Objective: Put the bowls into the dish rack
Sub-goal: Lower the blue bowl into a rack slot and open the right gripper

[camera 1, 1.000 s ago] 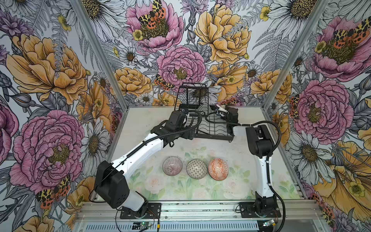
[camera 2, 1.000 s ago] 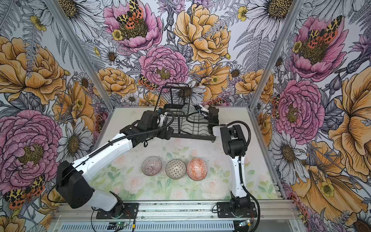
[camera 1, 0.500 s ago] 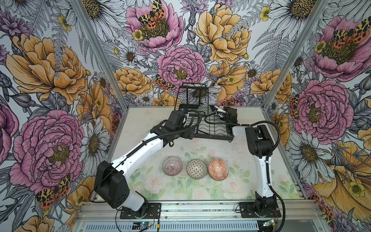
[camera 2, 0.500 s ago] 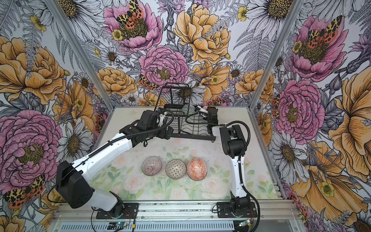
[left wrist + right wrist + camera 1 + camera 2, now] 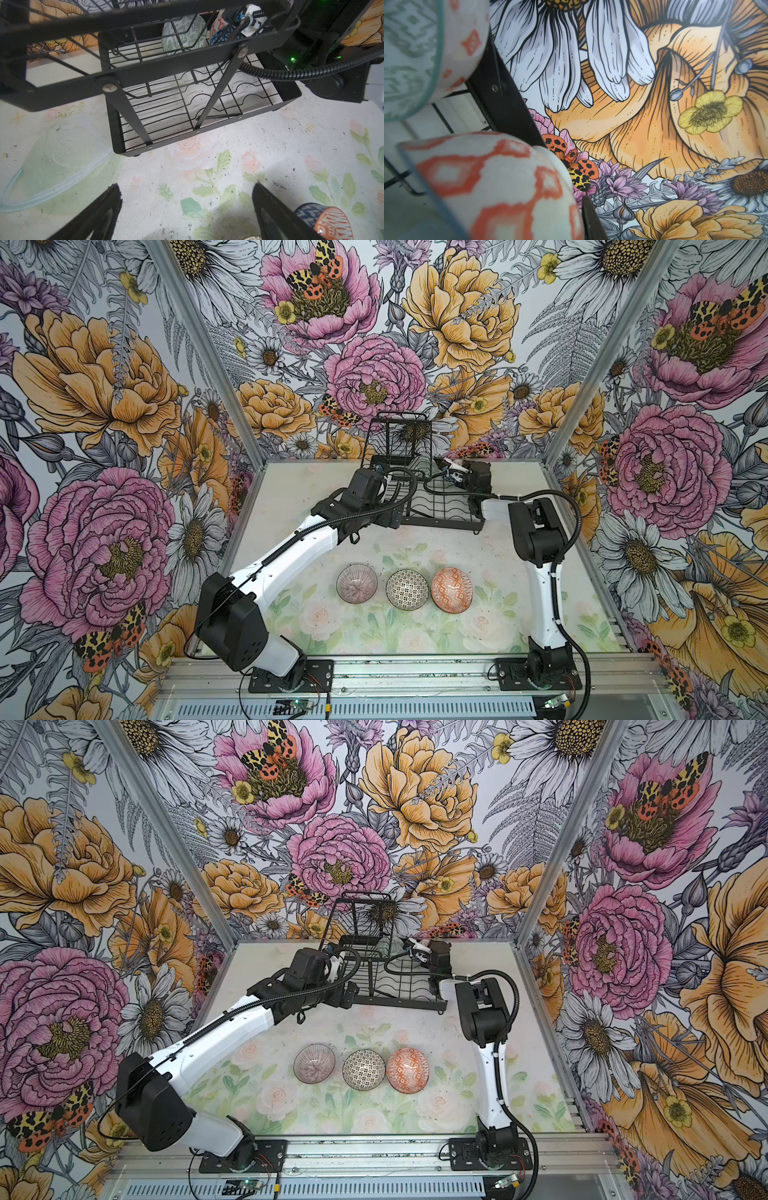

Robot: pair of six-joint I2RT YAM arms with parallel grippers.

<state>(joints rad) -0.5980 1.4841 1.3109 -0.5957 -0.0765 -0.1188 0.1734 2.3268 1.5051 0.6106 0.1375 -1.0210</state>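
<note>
In both top views three loose bowls (image 5: 407, 589) sit on the table (image 5: 482, 560) at six o'clock from the left gripper (image 5: 388, 517), nearer than the right gripper (image 5: 444, 465); the left wrist view shows fingers (image 5: 99, 212) spread, empty; the right wrist view leaves unclear whether the orange-white bowl (image 5: 492, 187) in the dish rack (image 5: 508, 116) is pinched.

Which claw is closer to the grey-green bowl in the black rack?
Right. The right gripper sits at the far end of the dish rack, beside the grey-green bowl; the left gripper hangs outside its near edge.

Bright, even light with soft shadows; the right wrist view blurs the nearest bowl (image 5: 498, 187).
</note>
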